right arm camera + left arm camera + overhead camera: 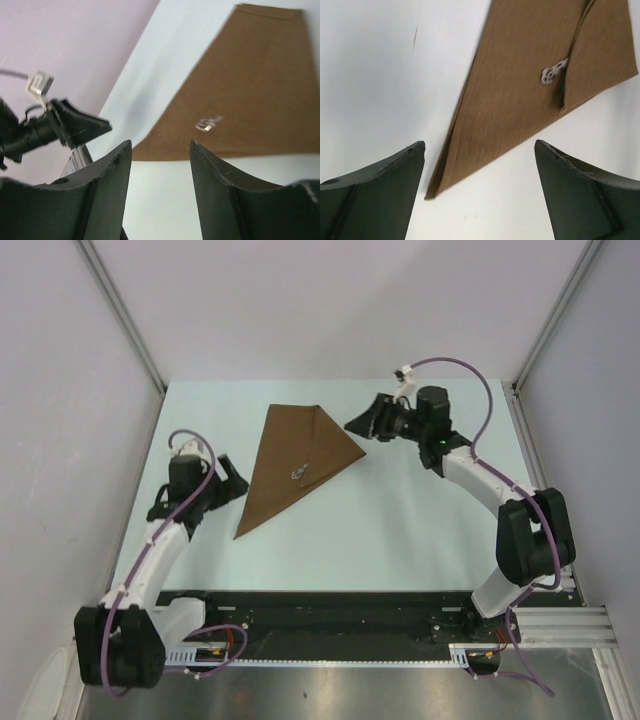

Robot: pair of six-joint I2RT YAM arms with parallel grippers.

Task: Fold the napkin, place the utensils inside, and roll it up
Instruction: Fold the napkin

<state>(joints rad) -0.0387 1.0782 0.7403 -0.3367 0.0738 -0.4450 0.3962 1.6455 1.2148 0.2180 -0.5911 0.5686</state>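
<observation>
Item inspected: the brown napkin (292, 452) lay flat on the pale counter (420, 525), left of centre in the top view. It was folded into a long triangular wedge. The broad end faced 12 o'clock, one corner pointed to 3 o'clock, and the narrow tip ran out toward 7 o'clock. A folded-over flap covered the 3 o'clock side, and its edge showed plainly in the left wrist view. A silver utensil end (300, 472) protruded from under that flap near the middle of the cloth. The rest of that utensil was hidden, so its type could not be determined. No second utensil could be made out.

Left arm: the left fingers (380, 192) were spread wide and grasped nothing. They stood at about 8 o'clock from the napkin, just beside its long edge and near the narrow tip, with bare counter between them.

Right arm: the right fingers (102, 197) were parted and empty, with a clear gap between them. They were positioned at about 2 o'clock from the napkin, near its 3 o'clock corner. Contact with the cloth could not be confirmed.
</observation>
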